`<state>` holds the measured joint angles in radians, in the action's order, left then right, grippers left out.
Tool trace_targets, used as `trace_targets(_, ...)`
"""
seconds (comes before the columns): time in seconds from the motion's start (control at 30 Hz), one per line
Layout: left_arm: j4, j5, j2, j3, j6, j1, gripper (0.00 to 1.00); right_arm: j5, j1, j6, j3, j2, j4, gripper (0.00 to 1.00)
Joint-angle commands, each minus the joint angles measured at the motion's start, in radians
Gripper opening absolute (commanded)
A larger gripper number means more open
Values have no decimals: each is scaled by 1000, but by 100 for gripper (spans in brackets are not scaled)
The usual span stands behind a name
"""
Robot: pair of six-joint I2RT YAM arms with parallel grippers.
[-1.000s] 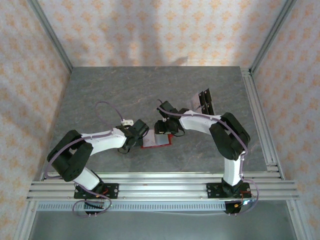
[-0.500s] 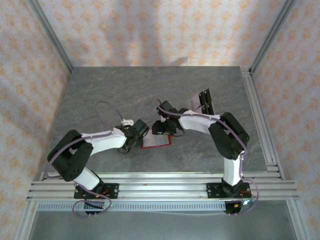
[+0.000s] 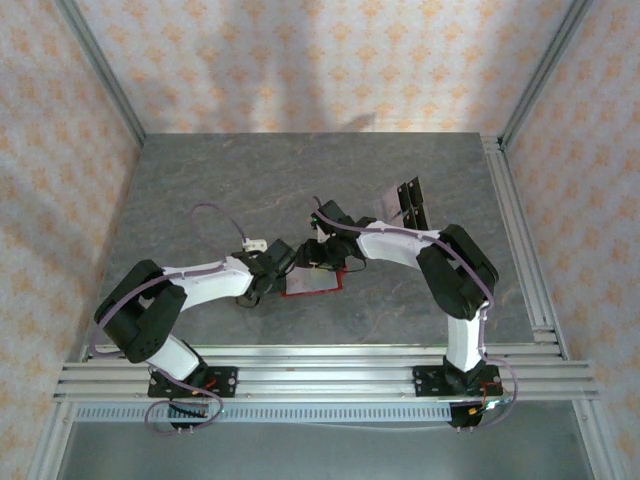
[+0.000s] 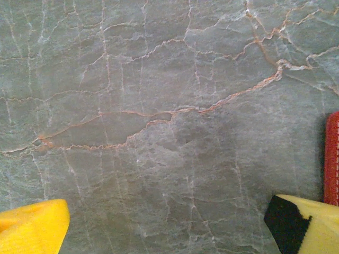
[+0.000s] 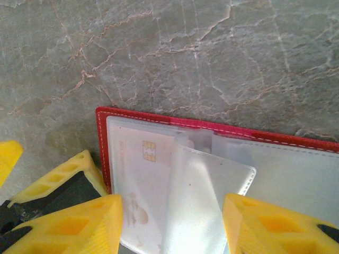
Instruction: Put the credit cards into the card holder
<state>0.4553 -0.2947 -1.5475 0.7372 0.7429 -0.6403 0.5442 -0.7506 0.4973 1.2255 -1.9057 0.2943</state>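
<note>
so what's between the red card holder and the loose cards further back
In the top view, the right arm's white forearm crosses over the stretch from card holder to credit cards; the table around it is bare.

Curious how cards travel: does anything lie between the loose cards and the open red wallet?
Nothing visible lies on the grey marbled table between the pale flat cards and the red folding wallet; the white right arm crosses above that stretch.

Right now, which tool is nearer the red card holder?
Right. The right tool hangs directly over the open card holder, fingers straddling its clear sleeve; the left tool sits just off its left edge, open above bare table.
</note>
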Motion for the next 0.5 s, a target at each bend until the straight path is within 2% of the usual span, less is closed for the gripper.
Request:
trace_targets(0.0,-24,4,-15,-29,18,6,100,11,-13,19,-6,-3,-21,52)
trace_targets(0.47,71,-12,180,-53,21,9,100,-9,-36,38,24,-30,-7,51)
